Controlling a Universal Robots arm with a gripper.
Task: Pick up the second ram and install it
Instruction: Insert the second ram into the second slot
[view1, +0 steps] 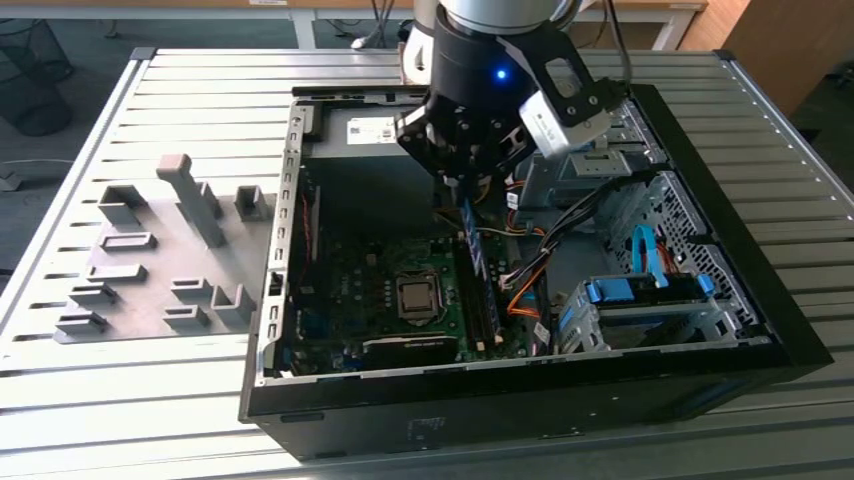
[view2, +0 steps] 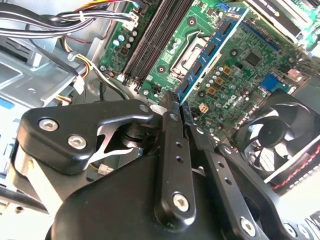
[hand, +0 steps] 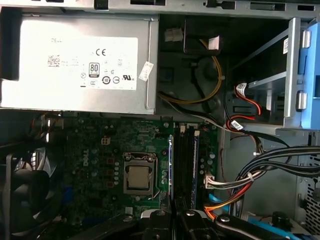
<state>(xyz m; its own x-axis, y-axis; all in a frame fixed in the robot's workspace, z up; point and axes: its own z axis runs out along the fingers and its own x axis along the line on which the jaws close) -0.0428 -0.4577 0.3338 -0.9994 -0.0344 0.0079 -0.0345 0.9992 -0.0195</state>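
Note:
My gripper (view1: 467, 188) hangs inside the open computer case (view1: 747, 300), shut on the second ram (view2: 216, 41). The ram is a thin blue stick with black chips, gripped at one end by the black fingers (view2: 172, 150). In the first wrist view the ram (hand: 171, 165) shows edge-on, running alongside the black memory slots (hand: 183, 165) on the CPU socket's side. In the exterior view the stick (view1: 471, 240) points down towards the motherboard (view1: 360, 290). I cannot tell whether it touches a slot.
The power supply (hand: 75, 60) is at the case's far end, beside the CPU socket (hand: 139, 179) and a fan (view2: 280, 135). Cable bundles (hand: 250, 180) run next to the slots. A blue drive cage (view1: 641, 300) is at the exterior view's right. Grey fixture blocks (view1: 174, 250) stand on the table's left.

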